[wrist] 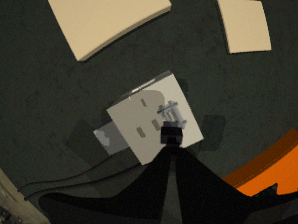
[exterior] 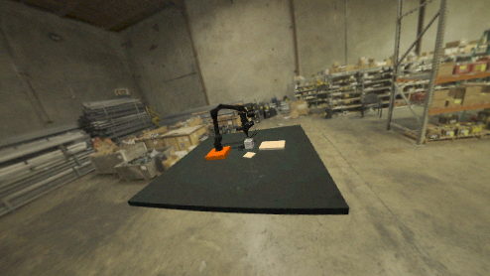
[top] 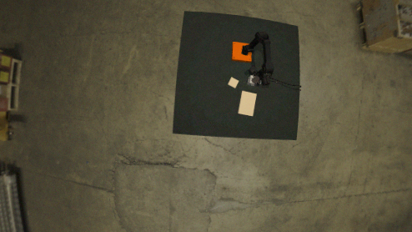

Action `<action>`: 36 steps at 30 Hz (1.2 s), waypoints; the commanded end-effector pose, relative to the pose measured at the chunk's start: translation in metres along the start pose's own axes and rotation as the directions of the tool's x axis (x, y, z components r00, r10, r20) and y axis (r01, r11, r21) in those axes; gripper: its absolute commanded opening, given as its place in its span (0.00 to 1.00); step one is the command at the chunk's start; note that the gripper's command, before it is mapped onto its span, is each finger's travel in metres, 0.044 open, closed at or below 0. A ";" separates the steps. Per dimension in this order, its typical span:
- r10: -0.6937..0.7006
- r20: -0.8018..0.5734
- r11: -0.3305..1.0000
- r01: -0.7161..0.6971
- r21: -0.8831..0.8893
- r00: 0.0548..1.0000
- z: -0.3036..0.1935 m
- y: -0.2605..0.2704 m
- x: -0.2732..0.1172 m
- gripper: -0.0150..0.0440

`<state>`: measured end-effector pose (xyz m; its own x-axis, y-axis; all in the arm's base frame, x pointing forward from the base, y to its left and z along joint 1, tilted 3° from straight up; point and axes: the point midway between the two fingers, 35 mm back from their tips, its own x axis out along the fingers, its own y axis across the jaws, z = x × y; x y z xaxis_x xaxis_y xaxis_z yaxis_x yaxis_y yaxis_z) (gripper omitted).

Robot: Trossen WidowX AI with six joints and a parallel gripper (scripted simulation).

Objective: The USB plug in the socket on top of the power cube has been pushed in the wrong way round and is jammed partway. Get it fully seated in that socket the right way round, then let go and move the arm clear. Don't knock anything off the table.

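The two-fingered black gripper [exterior: 247,136] [wrist: 172,152] grasps the small black USB plug [wrist: 171,134] above the white power cube [top: 250,78] [exterior: 249,143] [wrist: 135,117].

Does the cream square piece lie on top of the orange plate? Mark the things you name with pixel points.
No, the cream square piece [top: 233,82] [exterior: 249,155] [wrist: 246,26] lies on the dark mat [top: 204,113] [exterior: 238,186] [wrist: 40,95], apart from the orange plate [top: 237,58] [exterior: 214,156] [wrist: 272,172].
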<state>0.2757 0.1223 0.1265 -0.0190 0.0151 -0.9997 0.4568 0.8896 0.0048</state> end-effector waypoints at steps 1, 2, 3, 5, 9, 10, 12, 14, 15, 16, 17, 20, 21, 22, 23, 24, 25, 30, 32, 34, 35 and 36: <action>0.000 0.000 0.996 0.000 -0.094 1.000 0.000 0.000 0.000 0.25; 0.000 0.000 0.993 0.000 -0.120 1.000 0.000 0.000 0.000 0.25; 0.000 0.000 0.989 0.000 -0.146 1.000 0.000 0.000 0.000 0.25; 0.000 0.000 0.980 0.000 -0.198 1.000 0.000 0.000 0.000 0.25; 0.000 0.000 0.954 0.000 -0.299 1.000 0.000 0.000 0.000 0.25; 0.000 0.000 0.946 0.000 -0.324 1.000 0.000 0.000 0.000 0.25; 0.000 0.000 0.928 0.000 -0.373 1.000 0.000 0.000 0.000 0.25; 0.000 0.000 0.907 0.000 -0.421 1.000 0.000 0.000 0.000 0.25; 0.000 0.000 0.896 0.000 -0.445 1.000 0.000 0.000 0.000 0.25; 0.000 0.000 0.884 0.000 -0.468 1.000 0.000 0.000 0.000 0.25; 0.000 0.000 0.871 0.000 -0.491 1.000 0.000 0.000 0.000 0.25; 0.000 0.000 0.830 0.000 -0.558 1.000 0.000 0.000 0.000 0.25; 0.000 0.000 0.815 0.000 -0.579 1.000 0.000 0.000 0.000 0.25; 0.000 0.000 0.800 0.000 -0.600 1.000 0.000 0.000 0.000 0.25; 0.000 0.000 0.784 0.000 -0.621 1.000 0.000 0.000 0.000 0.25; 0.000 0.000 0.767 0.000 -0.642 1.000 0.000 0.000 0.000 0.25; 0.000 0.000 0.750 0.000 -0.661 1.000 0.000 0.000 0.000 0.25; 0.000 0.000 0.657 0.000 -0.754 1.000 0.000 0.000 0.000 0.25; 0.000 0.000 0.617 0.000 -0.787 1.000 0.000 0.000 0.000 0.25; 0.000 0.000 0.575 0.000 -0.818 1.000 0.000 0.000 0.000 0.25; 0.000 0.000 0.553 0.000 -0.833 1.000 0.000 0.000 0.000 0.25; 0.000 0.000 0.531 0.000 -0.847 1.000 0.000 0.000 0.000 0.25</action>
<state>0.2757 0.1223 0.1265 -0.0191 0.0151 -0.9997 -0.4509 0.8923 0.0221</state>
